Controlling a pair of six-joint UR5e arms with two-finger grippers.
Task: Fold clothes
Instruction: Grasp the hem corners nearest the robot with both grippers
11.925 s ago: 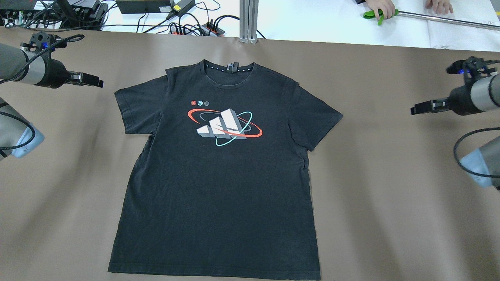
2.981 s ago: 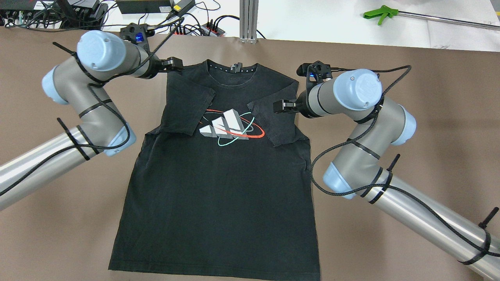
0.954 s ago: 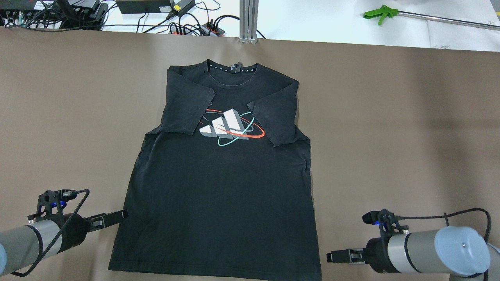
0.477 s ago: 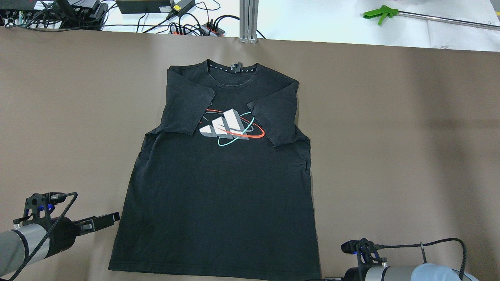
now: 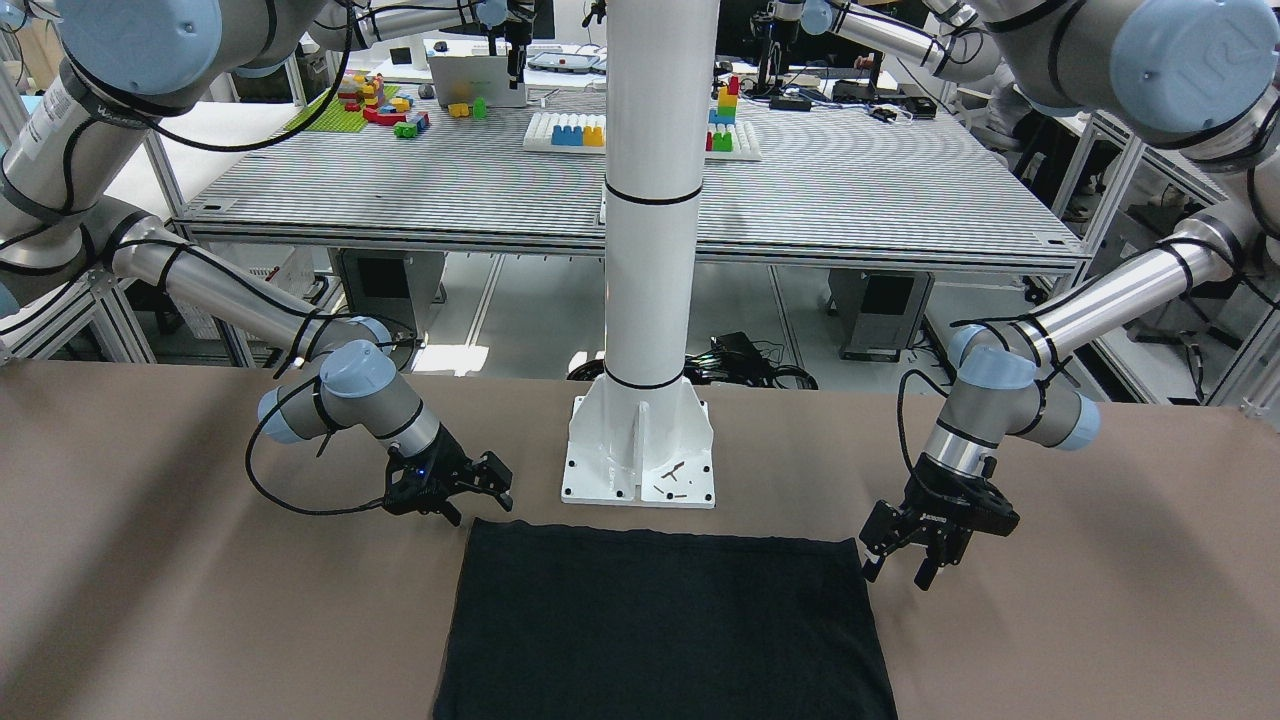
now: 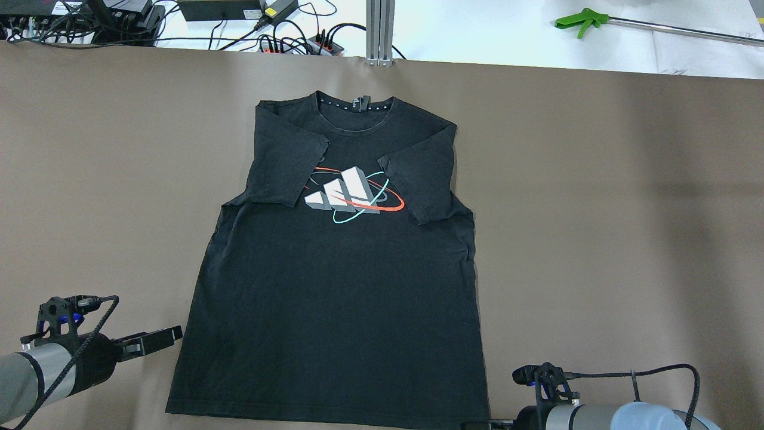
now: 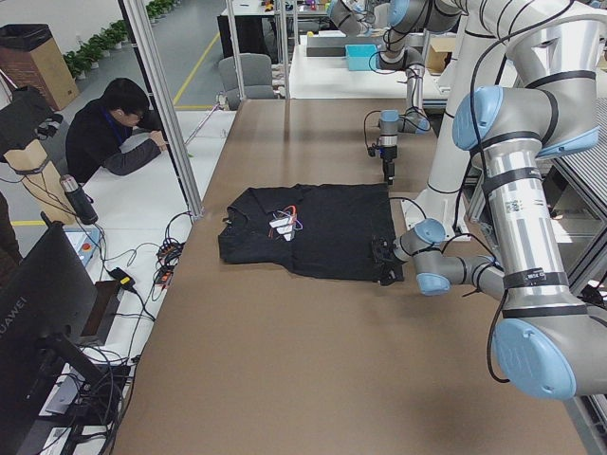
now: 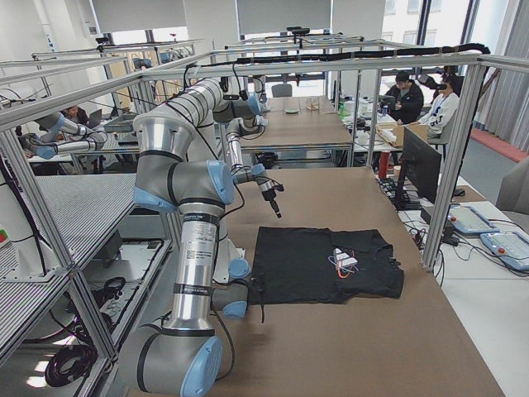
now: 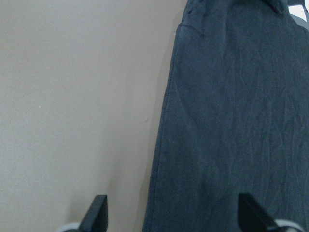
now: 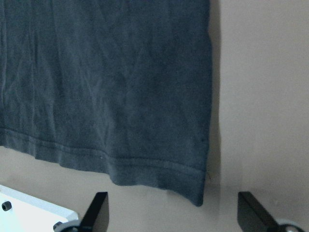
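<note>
The left gripper (image 5: pixel 897 573) has its two black fingers spread wide and holds nothing. It points down just beside one hem corner of the black fabric T-shirt (image 6: pixel 334 298). Its wrist camera shows one fingertip (image 9: pixel 96 217) over the bare brown table covering (image 6: pixel 597 209) and the other over cloth, with the shirt's side edge running between them. The tips do not touch the surface.

The right gripper (image 5: pixel 481 507) is likewise spread wide and empty. It is tilted beside the opposite hem corner, near the base of the white round pillar (image 5: pixel 650 250). Its wrist camera shows the stitched hem corner lying between its fingertips (image 10: pixel 96 215), with a white corner of the pillar base at the lower left.

The T-shirt lies flat in the middle of the table, with its collar away from the robot and its hem toward the pillar. Both sleeves are folded in over the chest, either side of a white, red and turquoise print (image 6: pixel 352 194). Only the overhead view shows print, collar and sleeves clearly; the front-facing view shows just the plain hem end. The overhead view cuts the right gripper off at its bottom edge, while the front-facing view shows both grippers whole. The right side view shows people beyond the table.
</note>
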